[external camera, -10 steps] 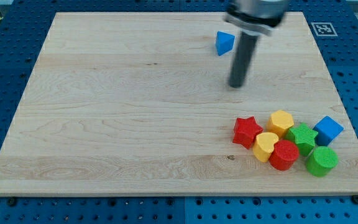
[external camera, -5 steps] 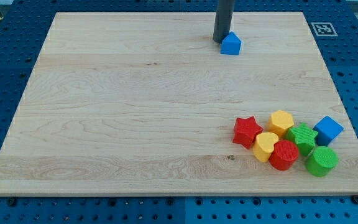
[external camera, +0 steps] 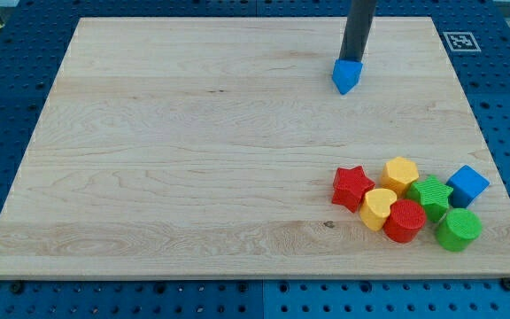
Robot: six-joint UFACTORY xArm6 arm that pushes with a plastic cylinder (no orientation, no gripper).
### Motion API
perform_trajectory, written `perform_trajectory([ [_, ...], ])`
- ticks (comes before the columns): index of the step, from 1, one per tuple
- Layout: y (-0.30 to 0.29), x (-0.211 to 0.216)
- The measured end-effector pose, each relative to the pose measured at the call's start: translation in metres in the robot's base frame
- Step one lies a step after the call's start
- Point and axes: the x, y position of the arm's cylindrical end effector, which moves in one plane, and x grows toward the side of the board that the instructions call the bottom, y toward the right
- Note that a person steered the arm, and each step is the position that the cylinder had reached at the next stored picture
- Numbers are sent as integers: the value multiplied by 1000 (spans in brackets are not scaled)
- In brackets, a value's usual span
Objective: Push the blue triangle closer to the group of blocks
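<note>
The blue triangle (external camera: 347,76) lies on the wooden board (external camera: 193,159) toward the view's top right. My tip (external camera: 352,58) stands right at the triangle's top edge, touching it. The group of blocks sits at the view's bottom right: a red star (external camera: 352,186), a yellow hexagon (external camera: 401,173), a yellow heart (external camera: 379,208), a red cylinder (external camera: 405,221), a green star (external camera: 432,195), a blue cube (external camera: 468,184) and a green cylinder (external camera: 459,229). The triangle is well above the group.
A black-and-white marker tag (external camera: 460,41) sits at the board's top right corner. The board rests on a blue perforated table (external camera: 7,106).
My tip moved from below the triangle up to its top side, then shifted right and down. The blue triangle slid down and to the right and turned.
</note>
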Motion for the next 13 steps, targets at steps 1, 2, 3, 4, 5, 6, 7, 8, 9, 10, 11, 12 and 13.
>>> perform_trajectory([
  [1,-2,19],
  [2,-20,24],
  [3,-43,28],
  [4,-43,44],
  [5,-43,59],
  [6,-36,71],
  [7,-23,59],
  [8,-9,58],
  [9,-8,69],
  [10,-4,81],
  [11,-3,96],
  [12,-3,110],
  [13,-3,125],
])
